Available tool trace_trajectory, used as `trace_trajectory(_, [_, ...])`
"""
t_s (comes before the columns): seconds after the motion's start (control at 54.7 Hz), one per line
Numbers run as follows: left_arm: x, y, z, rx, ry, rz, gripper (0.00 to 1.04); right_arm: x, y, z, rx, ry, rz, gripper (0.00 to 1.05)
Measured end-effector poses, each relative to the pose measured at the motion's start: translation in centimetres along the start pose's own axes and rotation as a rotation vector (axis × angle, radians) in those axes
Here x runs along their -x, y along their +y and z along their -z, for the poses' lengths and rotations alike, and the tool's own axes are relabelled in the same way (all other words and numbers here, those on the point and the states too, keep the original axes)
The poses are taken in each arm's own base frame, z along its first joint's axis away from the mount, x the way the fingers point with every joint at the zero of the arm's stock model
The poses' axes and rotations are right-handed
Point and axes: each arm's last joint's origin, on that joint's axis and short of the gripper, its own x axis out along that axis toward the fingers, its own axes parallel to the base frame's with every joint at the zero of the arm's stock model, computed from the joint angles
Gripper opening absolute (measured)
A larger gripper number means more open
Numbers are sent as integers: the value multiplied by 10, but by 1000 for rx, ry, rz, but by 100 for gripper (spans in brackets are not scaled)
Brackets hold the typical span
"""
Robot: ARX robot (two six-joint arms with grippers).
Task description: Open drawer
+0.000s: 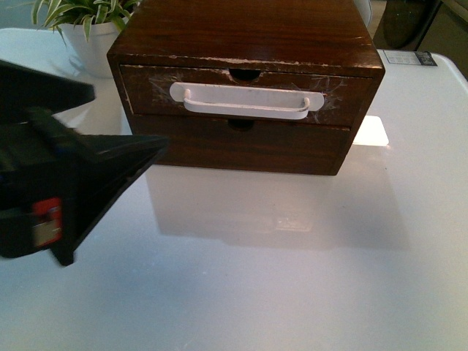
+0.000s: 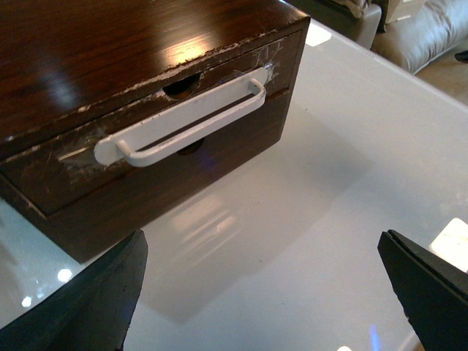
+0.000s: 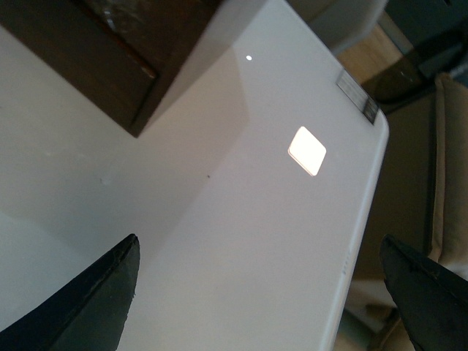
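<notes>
The drawer [image 1: 146,89] is the upper one of a dark brown wooden chest [image 1: 248,29], with scuffed whitish marks and a semicircular notch in its top edge. Its front sits level with the chest. A wide white bar handle [image 1: 245,101] runs across it. In the left wrist view the drawer [image 2: 66,172] and handle [image 2: 183,121] lie ahead of my left gripper [image 2: 262,248], which is open over bare table, apart from the handle. My right gripper [image 3: 259,248] is open above the table's right edge, beside the chest corner [image 3: 110,58], and holds nothing.
A plain handle-less lower drawer [image 1: 241,146] sits under the handled one. A white plant pot [image 1: 91,44] stands behind the chest at the left. The glossy white table [image 1: 256,278] ends at an edge [image 3: 358,219] near my right gripper. A label [image 1: 408,58] lies at the back right.
</notes>
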Motion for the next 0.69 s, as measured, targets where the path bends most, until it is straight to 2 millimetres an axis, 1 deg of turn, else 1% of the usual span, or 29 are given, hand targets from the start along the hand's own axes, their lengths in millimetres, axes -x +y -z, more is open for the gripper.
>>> trace_trajectory(0.146, [-31,7,1,-119,12,27,96,-24,14,-14,175,-19,-87,96])
trace_trajectory(0.256, [-54,12,10,-235,44,71,96,-45,27,-25,291,-39,-143,96])
trace_trajectory(0.311, [-64,15,13,-299,51,90,96,-58,32,-32,357,-54,-161,96])
trace_trajectory(0.366, [-73,19,14,-346,63,108,96,-66,37,-39,400,-70,-184,96])
trace_trajectory(0.475, [-88,26,14,-413,82,129,96,-80,48,-50,479,-97,-223,96])
trace_trajectory(0.585, [-101,33,12,-452,92,138,96,-90,60,-54,545,-113,-252,96])
trace_trajectory(0.695, [-110,37,10,-478,98,149,96,-95,68,-57,568,-124,-274,96])
